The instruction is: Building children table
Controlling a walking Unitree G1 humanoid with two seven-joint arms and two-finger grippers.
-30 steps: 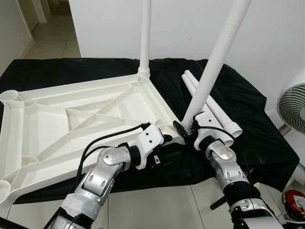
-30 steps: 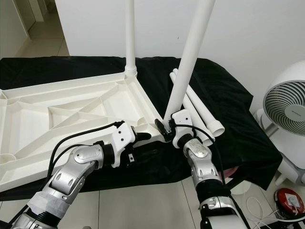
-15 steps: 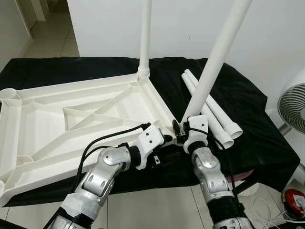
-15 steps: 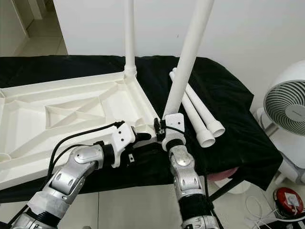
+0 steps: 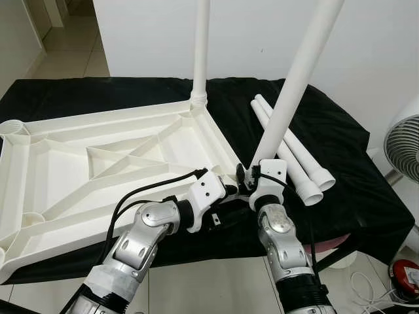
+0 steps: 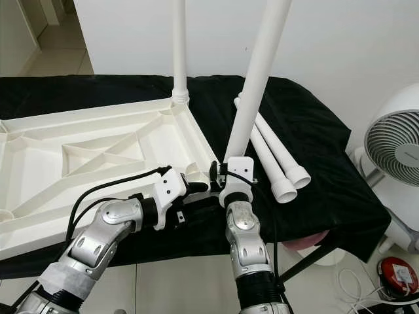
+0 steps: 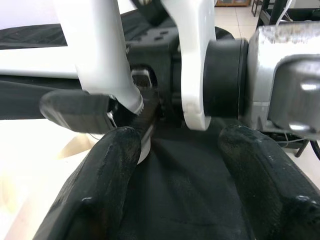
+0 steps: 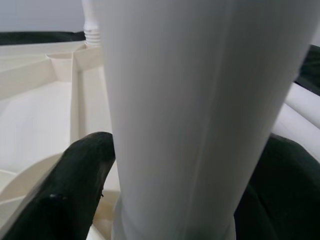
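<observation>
At tabletop (image 5: 59, 170) corner, gripped leg (image 5: 294, 85) tilts up-right.

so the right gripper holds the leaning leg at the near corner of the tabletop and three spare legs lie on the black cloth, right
Not quite: two spare legs lie on the cloth, as the left eye view shows. The right gripper does hold the leaning leg at the tabletop corner.

Upturned tabletop (image 5: 118, 157) is lying on the bench (image 5: 353, 163), taking up its left and middle. One leg (image 5: 201, 46) is standing upright in the far right corner socket. Second leg (image 5: 294, 85) is leaning tilted at the near right corner, right gripper (image 5: 252, 180) clamping its base. Left gripper (image 5: 226, 193) is sitting just left of it. Two loose legs (image 5: 294, 157) are lying side by side right of the tabletop. Fan (image 5: 402, 147) is standing right of the bench.
</observation>
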